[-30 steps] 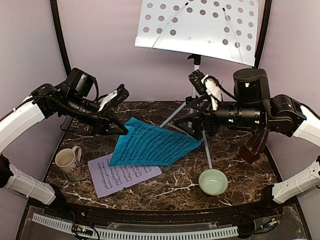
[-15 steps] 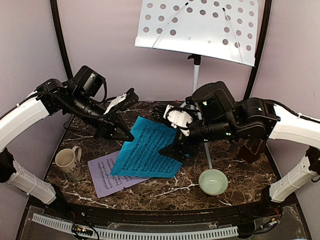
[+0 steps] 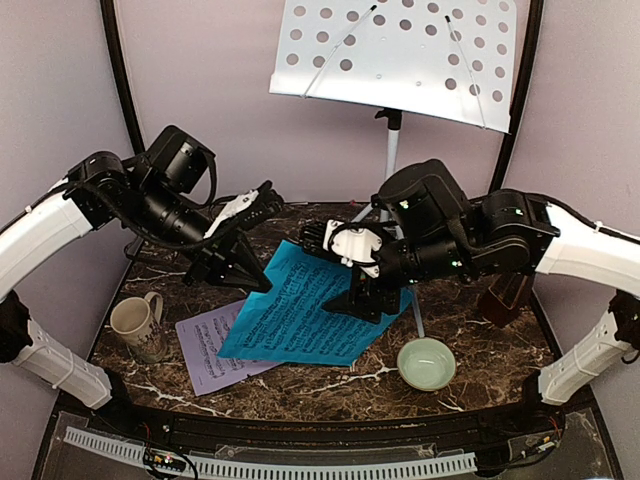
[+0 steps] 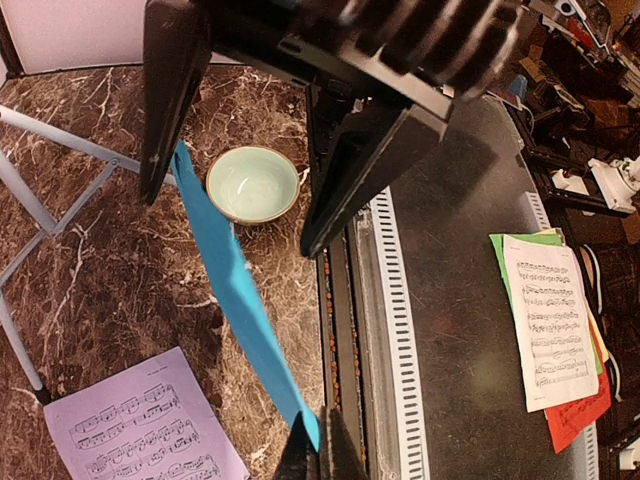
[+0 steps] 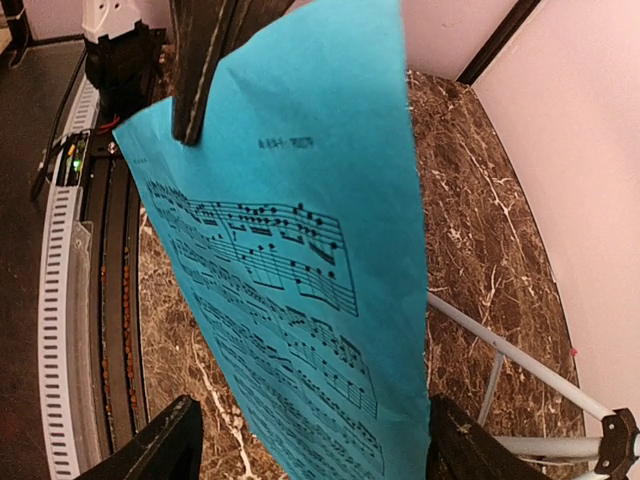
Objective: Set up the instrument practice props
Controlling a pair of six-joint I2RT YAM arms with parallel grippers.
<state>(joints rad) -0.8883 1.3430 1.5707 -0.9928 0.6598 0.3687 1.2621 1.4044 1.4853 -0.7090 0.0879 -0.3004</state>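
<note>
Marble tabletop (image 3: 330,385), left end effector (image 3: 258,284) clamped on blue sheet (image 3: 310,325), right end effector (image 3: 365,303) apart

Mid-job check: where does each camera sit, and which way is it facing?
Top external: fixed above and behind the arm bases, facing the table and music stand; both arms show, left gripper and right gripper at the blue sheet.
Left wrist: looks down along the sheet's edge toward the bowl; its shut fingertips show at the bottom.
Right wrist: faces the sheet's printed side; its open fingers show at the bottom corners.
Shared: both wrist views show the blue sheet and the other arm's gripper.
</note>
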